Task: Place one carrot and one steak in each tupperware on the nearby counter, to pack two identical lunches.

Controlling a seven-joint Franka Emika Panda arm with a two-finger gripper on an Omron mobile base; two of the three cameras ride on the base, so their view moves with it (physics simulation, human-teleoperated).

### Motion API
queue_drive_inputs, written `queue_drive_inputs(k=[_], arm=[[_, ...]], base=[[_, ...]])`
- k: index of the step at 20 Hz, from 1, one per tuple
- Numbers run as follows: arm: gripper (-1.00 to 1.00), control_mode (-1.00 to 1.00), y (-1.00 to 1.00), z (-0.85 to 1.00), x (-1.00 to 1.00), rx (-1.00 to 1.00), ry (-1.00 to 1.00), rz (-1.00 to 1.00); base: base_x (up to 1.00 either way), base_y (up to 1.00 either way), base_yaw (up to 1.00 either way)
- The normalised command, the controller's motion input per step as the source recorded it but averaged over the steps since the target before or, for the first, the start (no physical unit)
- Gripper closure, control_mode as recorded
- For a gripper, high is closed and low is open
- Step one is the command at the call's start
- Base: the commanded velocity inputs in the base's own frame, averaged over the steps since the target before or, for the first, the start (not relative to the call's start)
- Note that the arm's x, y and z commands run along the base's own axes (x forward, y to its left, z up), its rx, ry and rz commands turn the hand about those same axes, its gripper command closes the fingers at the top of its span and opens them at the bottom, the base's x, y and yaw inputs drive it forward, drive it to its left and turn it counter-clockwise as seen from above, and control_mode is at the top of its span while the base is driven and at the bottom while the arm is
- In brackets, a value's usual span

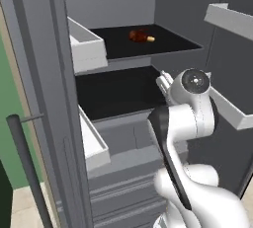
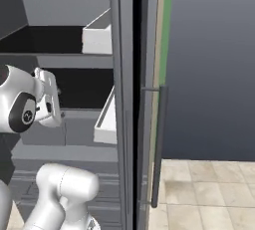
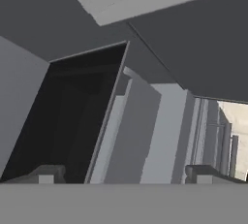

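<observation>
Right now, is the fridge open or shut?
Open. The fridge interior is exposed: dark shelves, a reddish-brown food item on the upper shelf, and the door swung aside.

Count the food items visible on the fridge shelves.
1: a reddish-brown piece of food lies on the upper dark shelf, toward its back. The lower dark shelf shows no food, though the arm hides part of it, so more may be out of sight.

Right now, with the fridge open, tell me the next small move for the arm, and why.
Probably raise the end effector toward the upper shelf. A reddish-brown food item, likely the steak, lies there, while the hand view faces the dark lower shelf and grey drawer fronts. The fingertips stand apart with nothing between them, so it seems ready to reach.
</observation>
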Motion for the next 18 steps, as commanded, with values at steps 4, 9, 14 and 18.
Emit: queue_drive_inputs(k=[4,9,14,18], arm=[[-1.00,1.00,0.00,0.00,0.00,0.00,0.00,0.00],[-1.00,-1.00,0.00,0.37,0.04,-0.04,-0.03,0.01],[-1.00,-1.00,0.00,1.00,-0.10,-0.30,-0.09,0.25],[-1.00,-1.00,0.00,1.00,-0.09,-0.35,-0.08,0.41]], base=[[1.00,0.00,-0.16],[0.25,0.00,-0.01],[0.00,0.00,0.00],[0.00,0.00,0.00]])
